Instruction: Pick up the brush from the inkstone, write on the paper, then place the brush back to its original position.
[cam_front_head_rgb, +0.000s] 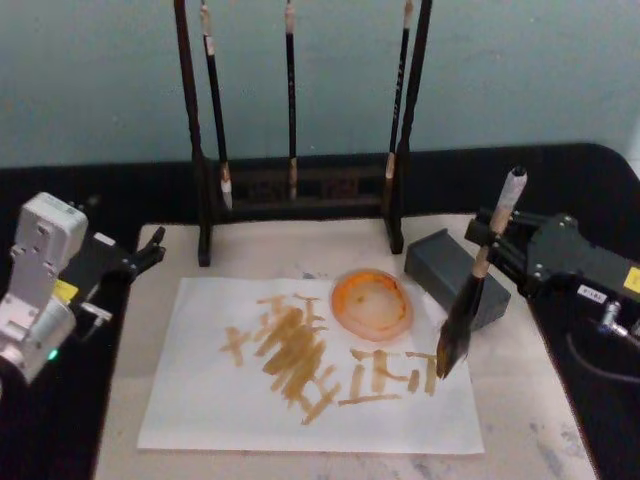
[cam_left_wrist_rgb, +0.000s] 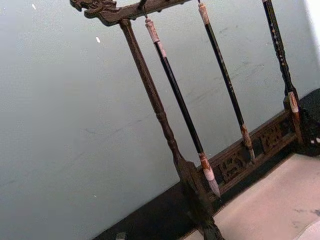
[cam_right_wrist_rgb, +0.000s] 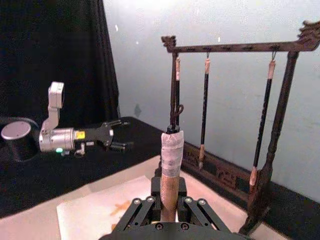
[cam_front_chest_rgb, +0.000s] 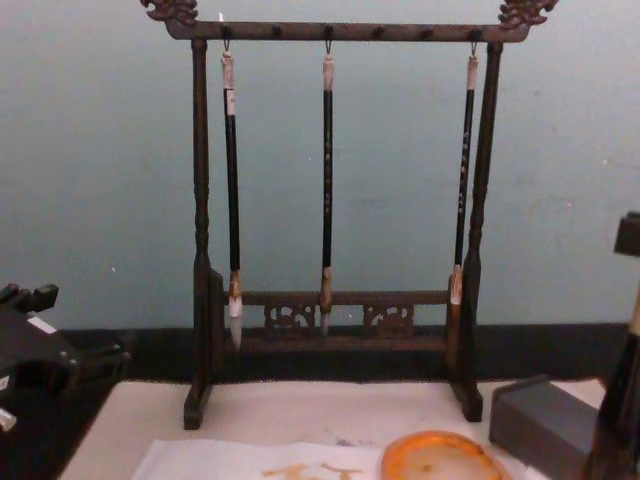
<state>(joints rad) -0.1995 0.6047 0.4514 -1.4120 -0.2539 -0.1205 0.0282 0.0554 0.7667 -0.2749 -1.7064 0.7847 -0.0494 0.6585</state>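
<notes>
One mat (cam_front_head_rgb: 535, 400), paper (cam_front_head_rgb: 200, 400) centred on it, with bare margins at front and right. Left gripper (cam_front_head_rgb: 148, 252) parked off the mat's left edge, fingers apart. Right gripper (cam_front_head_rgb: 490, 245) clamps the tilted brush (cam_front_head_rgb: 468, 305), tip over the paper's right edge, beside the inkstone (cam_front_head_rgb: 440, 262).

The dish (cam_front_head_rgb: 372, 303) sits on the paper (cam_front_head_rgb: 200, 400), rack (cam_front_head_rgb: 310, 187) behind, inkstone (cam_front_head_rgb: 440, 262) to the right.
</notes>
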